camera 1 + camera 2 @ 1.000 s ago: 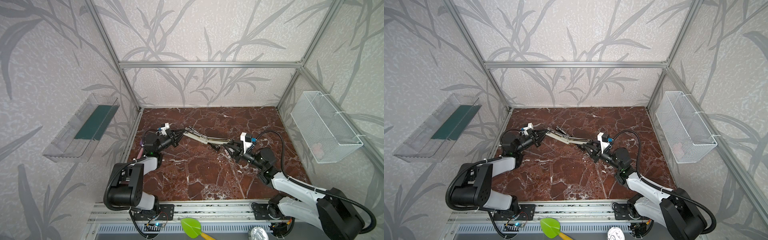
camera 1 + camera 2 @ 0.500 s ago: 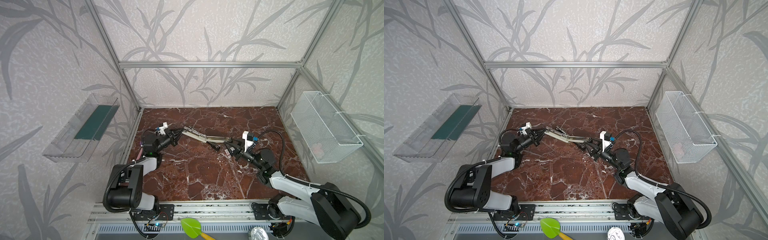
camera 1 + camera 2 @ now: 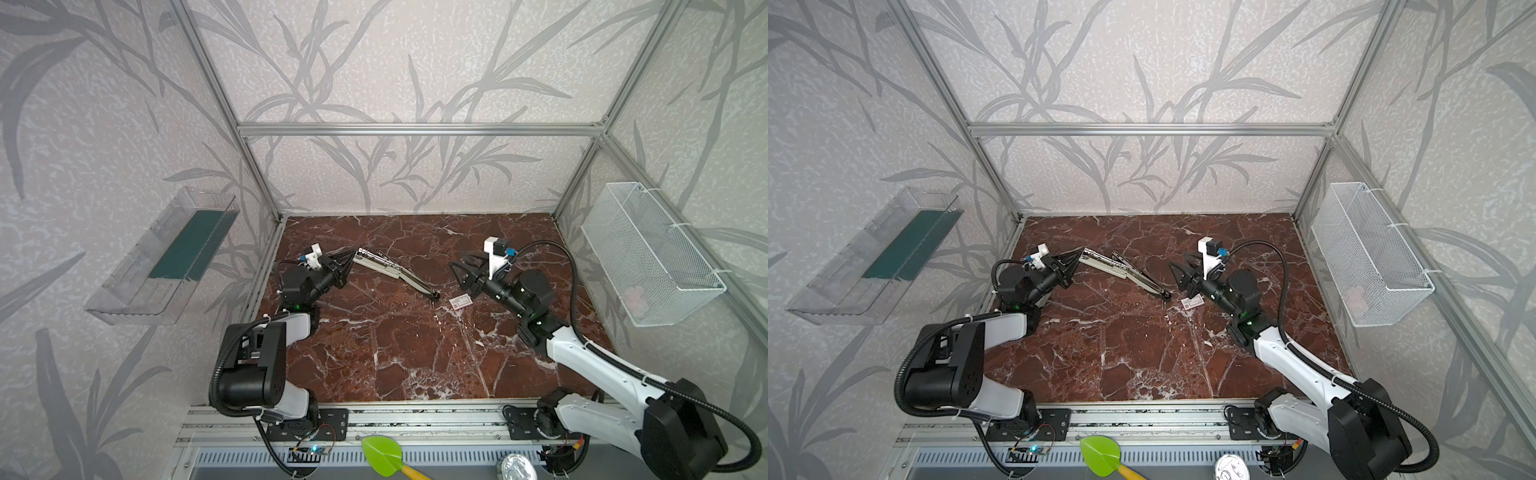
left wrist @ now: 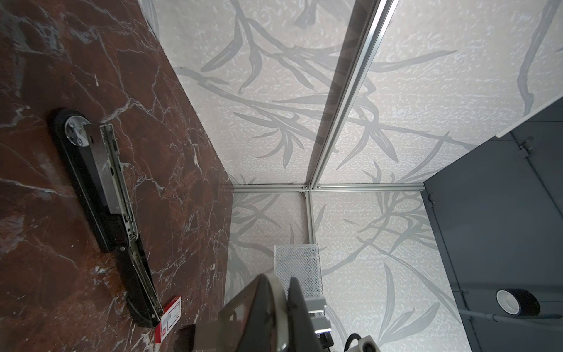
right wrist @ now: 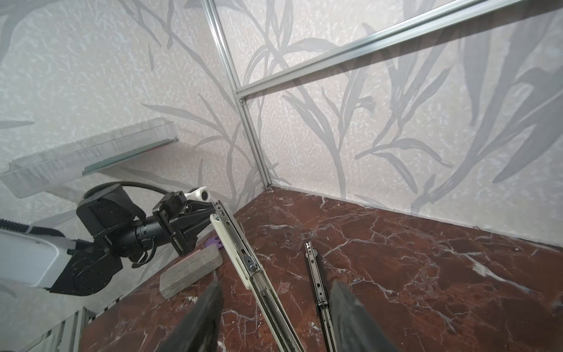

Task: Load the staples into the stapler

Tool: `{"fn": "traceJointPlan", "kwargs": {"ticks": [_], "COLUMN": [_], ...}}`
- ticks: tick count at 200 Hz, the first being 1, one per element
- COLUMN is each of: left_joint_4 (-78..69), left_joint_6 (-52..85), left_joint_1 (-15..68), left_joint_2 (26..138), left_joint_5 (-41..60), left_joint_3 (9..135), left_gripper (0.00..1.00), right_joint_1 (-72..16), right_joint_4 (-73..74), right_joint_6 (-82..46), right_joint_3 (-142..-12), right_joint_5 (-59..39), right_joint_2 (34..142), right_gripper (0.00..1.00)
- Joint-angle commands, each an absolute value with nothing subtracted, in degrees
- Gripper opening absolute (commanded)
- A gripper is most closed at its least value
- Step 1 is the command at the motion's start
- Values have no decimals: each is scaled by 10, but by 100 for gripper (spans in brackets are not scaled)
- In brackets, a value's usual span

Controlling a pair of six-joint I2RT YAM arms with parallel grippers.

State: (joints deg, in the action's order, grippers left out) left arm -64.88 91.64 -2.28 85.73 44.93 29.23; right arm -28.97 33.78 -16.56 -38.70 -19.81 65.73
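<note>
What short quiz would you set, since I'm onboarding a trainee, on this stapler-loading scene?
1. True or false: the staples sit between the right gripper's jaws.
2. Whose jaws stand open? A: left gripper. B: right gripper.
3. Fill in: the left gripper is shut on the ___.
Key: 1 false, they lie on the table; 2 B; 3 stapler.

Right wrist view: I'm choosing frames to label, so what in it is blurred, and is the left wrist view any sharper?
Right wrist view: the fingers of the right gripper are dark blurs close to the lens, while the stapler and marble are sharp. Left wrist view: the stapler and the staples box are crisp; only the grey shape nearest the lens is out of focus.
</note>
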Motion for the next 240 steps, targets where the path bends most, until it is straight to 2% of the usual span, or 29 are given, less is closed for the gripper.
{"fn": "traceJointPlan", "kwargs": {"ticks": [1, 62, 128, 173, 202, 240], "left_joint_4": [-715, -721, -768, -790, -800, -810], "left_joint_6": [942, 937, 958, 968, 973, 979], "left_joint_1": [-15, 4, 18, 18, 18, 18], "left_joint_2": [860, 868, 893, 905, 912, 920], "left_joint_5": [469, 475, 479, 479, 479, 479], "left_joint_3": [297, 283, 278, 278, 280, 279], "left_gripper": [0, 0, 0, 0, 0, 0], "right_joint_1": [-312, -383, -389, -396, -400, -405], "right_joint_4": [169, 6, -11, -34, -54, -69], "right_joint_6": [-108, -31, -8, 5, 9, 18], "right_joint_3": [-468, -688, -820, -864, -889, -906], "right_joint_5": [-243, -249, -318, -340, -354, -359], "right_joint_2": [716, 905, 1041, 1083, 1105, 1121], "right_gripper": [60, 63, 65, 61, 55, 39]}}
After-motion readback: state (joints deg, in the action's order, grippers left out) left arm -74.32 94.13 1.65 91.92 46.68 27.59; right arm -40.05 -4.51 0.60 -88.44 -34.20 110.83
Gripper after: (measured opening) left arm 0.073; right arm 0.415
